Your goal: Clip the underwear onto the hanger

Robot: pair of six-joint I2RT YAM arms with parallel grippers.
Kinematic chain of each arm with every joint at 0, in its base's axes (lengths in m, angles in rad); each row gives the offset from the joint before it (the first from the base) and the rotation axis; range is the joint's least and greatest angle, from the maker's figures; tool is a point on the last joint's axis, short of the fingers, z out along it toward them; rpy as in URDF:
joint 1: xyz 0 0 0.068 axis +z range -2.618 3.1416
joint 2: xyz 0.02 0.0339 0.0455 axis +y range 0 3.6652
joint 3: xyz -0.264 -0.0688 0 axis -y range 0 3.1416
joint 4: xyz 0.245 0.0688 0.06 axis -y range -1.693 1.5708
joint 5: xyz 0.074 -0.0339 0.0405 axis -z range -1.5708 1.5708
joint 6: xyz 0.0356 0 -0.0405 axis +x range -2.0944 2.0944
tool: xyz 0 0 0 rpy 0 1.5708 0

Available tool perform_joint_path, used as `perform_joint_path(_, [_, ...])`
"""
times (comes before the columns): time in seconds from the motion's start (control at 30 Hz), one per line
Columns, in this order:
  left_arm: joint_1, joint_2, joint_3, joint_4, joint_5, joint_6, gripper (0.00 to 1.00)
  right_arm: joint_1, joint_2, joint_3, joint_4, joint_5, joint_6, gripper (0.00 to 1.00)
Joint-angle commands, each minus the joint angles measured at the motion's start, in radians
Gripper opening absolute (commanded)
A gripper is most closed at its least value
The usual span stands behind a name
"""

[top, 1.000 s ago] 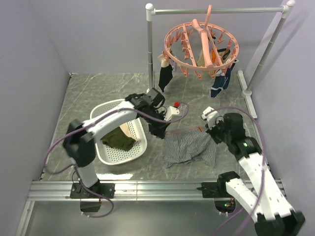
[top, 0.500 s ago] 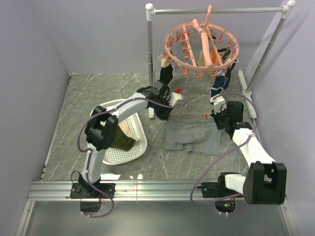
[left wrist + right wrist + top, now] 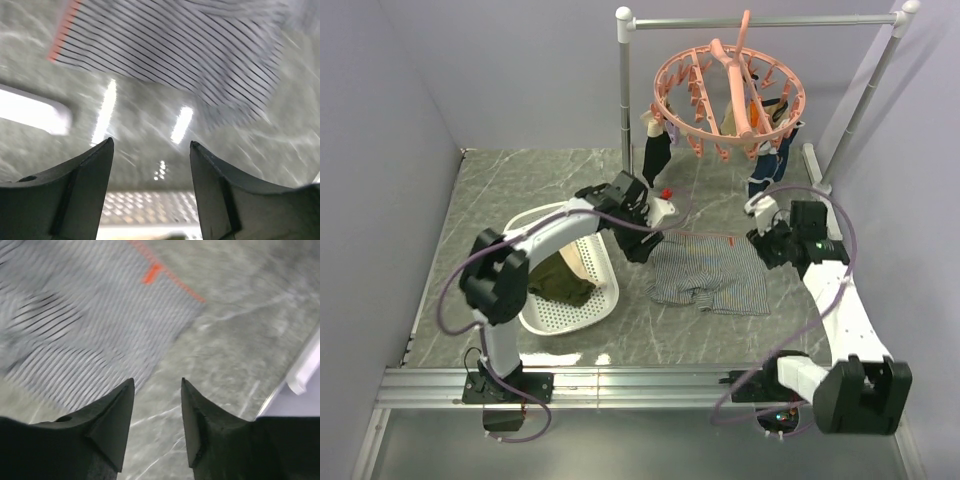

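Both empty, jaws apart: left hand (image 3: 150, 144), right hand (image 3: 157, 382). Underwear (image 3: 705, 272) flat on tabletop (image 3: 520, 190), mid-frame. Risk: pinch catches one layer, slips before reaching hanger (image 3: 732, 85), upper right.

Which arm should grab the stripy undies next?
Probably right: the right gripper is open, with the underwear beside its fingertips. The left gripper, open too, has the cloth farther ahead.
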Motion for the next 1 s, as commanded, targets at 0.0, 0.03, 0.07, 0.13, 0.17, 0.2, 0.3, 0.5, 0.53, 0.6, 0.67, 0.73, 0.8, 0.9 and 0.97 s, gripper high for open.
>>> perform_joint_path(0.0, [-0.069,-0.117,-0.127,-0.053,0.077,0.103,0.67,0.056,-0.053,-0.034,-0.240,-0.054,-0.140,0.48])
perform_joint_path(0.03, [-0.088,-0.130,-0.151,-0.050,0.070,0.130,0.66,0.109,-0.050,-0.051,-0.243,-0.048,-0.140,0.45])
perform_joint_path(0.07, [-0.107,-0.135,-0.172,-0.042,0.063,0.135,0.66,0.130,-0.045,-0.066,-0.246,-0.042,-0.138,0.44])
perform_joint_path(0.13, [-0.161,-0.129,-0.215,-0.002,0.037,0.131,0.66,0.176,-0.024,-0.110,-0.224,-0.034,-0.125,0.42])
perform_joint_path(0.17, [-0.175,-0.121,-0.223,0.010,0.028,0.126,0.66,0.188,-0.014,-0.139,-0.214,-0.028,-0.122,0.42])
perform_joint_path(0.2, [-0.193,-0.098,-0.223,0.021,0.020,0.117,0.66,0.196,-0.002,-0.155,-0.184,-0.002,-0.120,0.41])
perform_joint_path(0.3, [-0.210,-0.054,-0.217,0.067,-0.004,0.097,0.64,0.204,0.044,-0.198,-0.113,0.047,-0.123,0.38])
perform_joint_path(0.5, [-0.218,-0.026,-0.209,0.151,-0.095,0.108,0.51,0.202,0.102,-0.197,-0.062,0.074,-0.115,0.35])
perform_joint_path(0.53, [-0.218,-0.022,-0.208,0.150,-0.098,0.112,0.51,0.200,0.118,-0.193,-0.061,0.075,-0.114,0.35])
perform_joint_path(0.6, [-0.221,-0.002,-0.201,0.130,-0.089,0.138,0.53,0.202,0.139,-0.186,-0.061,0.080,-0.112,0.35])
perform_joint_path(0.67, [-0.227,0.017,-0.200,0.103,-0.098,0.150,0.53,0.200,0.177,-0.181,-0.058,0.093,-0.111,0.35])
perform_joint_path(0.73, [-0.233,0.038,-0.203,0.086,-0.102,0.183,0.54,0.193,0.211,-0.172,-0.064,0.097,-0.112,0.35])
perform_joint_path(0.8, [-0.241,0.050,-0.212,0.069,-0.107,0.209,0.49,0.188,0.233,-0.158,-0.081,0.095,-0.114,0.35])
perform_joint_path(0.9, [-0.247,0.072,-0.215,0.040,-0.101,0.203,0.27,0.182,0.245,-0.144,-0.101,0.101,-0.117,0.35])
perform_joint_path(0.97, [-0.249,0.080,-0.206,0.014,-0.113,0.200,0.13,0.177,0.257,-0.135,-0.110,0.106,-0.125,0.35])
